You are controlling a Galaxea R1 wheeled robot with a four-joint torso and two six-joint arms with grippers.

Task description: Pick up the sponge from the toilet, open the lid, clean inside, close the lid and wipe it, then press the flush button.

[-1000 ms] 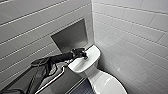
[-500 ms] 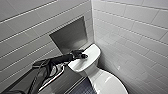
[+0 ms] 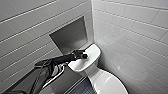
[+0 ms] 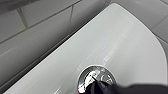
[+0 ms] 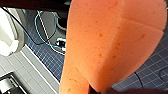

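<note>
Your left gripper (image 3: 81,54) hangs over the middle of the cistern top (image 3: 90,60). Its dark tip overlaps the flush button (image 4: 97,77); you can't tell contact or how wide the claw is.
- Button: round, chrome-ringed, midway between the top's wall edge and front edge.
- Toilet (image 3: 100,75): glossy white ceramic, cistern backed into the room's corner, long axis running out from the wall. The oval lid (image 3: 108,83) is down.
- Your right gripper (image 5: 100,90) holds the sponge (image 5: 112,45) above the floor. The sponge is orange, porous and speckled, with a crease across its waist and its long axis pointing away from the claw.
- Room: pale tiled walls (image 3: 130,27) with a flat grey metal panel (image 3: 70,36). The floor (image 5: 47,57) is small dark-blue tiles, and cables (image 5: 41,30) lie on it.
</note>
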